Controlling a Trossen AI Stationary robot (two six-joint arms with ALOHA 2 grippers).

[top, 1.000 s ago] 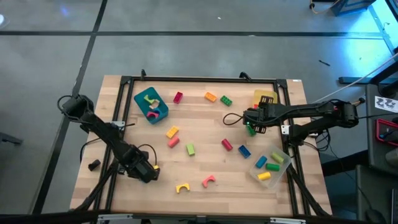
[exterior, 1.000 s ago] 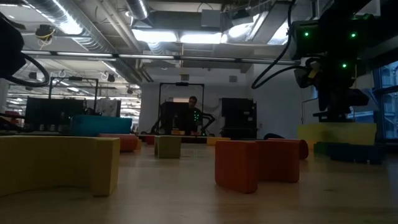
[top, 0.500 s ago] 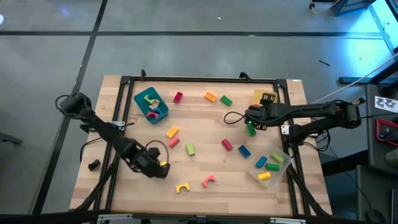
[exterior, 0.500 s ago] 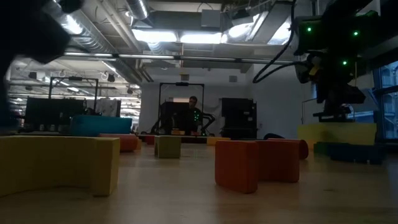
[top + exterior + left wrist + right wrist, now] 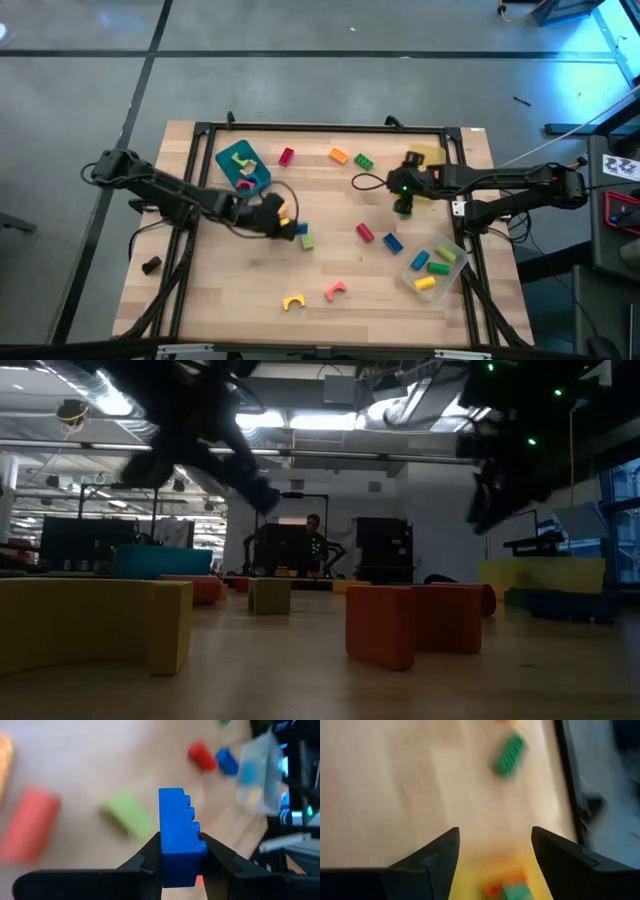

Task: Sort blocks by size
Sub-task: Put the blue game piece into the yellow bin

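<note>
Left wrist view: blue studded plastic brick [image 5: 178, 837] is clamped upright between the left gripper [image 5: 180, 851] fingers, off the table. Step in hand: carrying. Next: pick the tray matching its size. Right gripper [image 5: 494, 847] hangs spread, empty.

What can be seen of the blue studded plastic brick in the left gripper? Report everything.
The blue studded plastic brick is a small glossy block with a row of round studs along one side. It is clamped between the two dark fingers of the left gripper, standing on end between them, with nothing else touching it. In the high view it shows at the left gripper's tip, above the middle of the wooden table, beside a green block.
</note>
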